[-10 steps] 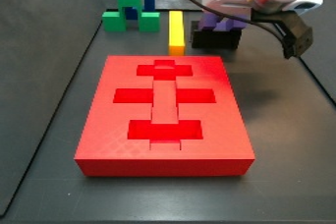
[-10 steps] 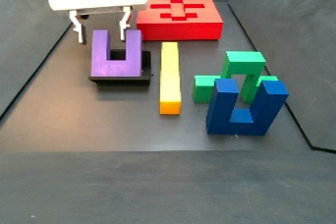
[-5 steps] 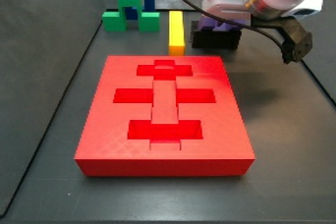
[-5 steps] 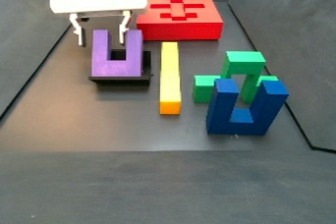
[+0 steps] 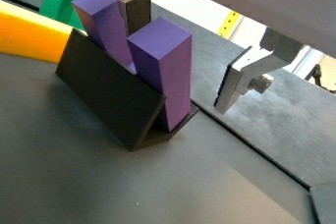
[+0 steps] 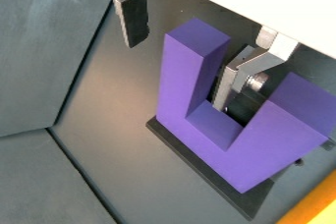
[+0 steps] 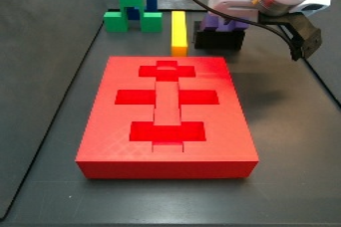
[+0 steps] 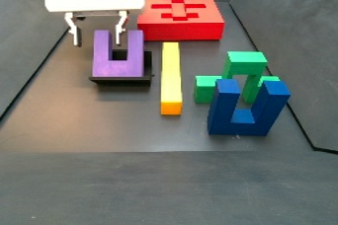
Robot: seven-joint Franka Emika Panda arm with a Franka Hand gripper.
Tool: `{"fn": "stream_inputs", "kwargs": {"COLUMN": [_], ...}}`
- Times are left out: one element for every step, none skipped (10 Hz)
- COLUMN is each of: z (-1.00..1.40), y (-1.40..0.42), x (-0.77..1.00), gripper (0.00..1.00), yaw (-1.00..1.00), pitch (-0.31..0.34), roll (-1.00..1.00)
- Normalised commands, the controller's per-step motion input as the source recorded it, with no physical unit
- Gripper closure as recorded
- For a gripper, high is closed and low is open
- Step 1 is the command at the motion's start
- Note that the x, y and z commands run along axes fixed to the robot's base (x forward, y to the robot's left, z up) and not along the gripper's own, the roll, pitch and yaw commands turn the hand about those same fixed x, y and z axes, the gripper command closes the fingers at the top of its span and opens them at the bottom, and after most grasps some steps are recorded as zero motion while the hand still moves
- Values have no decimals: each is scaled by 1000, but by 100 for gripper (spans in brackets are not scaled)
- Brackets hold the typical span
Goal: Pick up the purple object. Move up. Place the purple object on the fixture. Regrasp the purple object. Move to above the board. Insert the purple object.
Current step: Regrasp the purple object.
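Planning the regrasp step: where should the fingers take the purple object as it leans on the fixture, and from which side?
Probably one prong. The purple object leans on the fixture, base low, both prongs up and free. The open gripper hangs just behind it; in a wrist view one finger sits in the slot, the other outside a prong. Come down from above along the prong's flat faces.
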Motion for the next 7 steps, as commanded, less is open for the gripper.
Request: {"fn": "stream_inputs", "kwargs": {"z": [-29, 0, 0, 0, 0, 0, 0], "y": [0, 0, 0, 0, 0, 0, 0], "x": [0, 0, 0, 0, 0, 0, 0], "gripper": [0, 0, 0, 0, 100, 100, 100], "yaw": [0, 0, 0, 0, 0, 0, 0], "pitch": [0, 0, 0, 0, 0, 0, 0], "roll": [74, 26, 54, 0, 0, 0, 0]}}
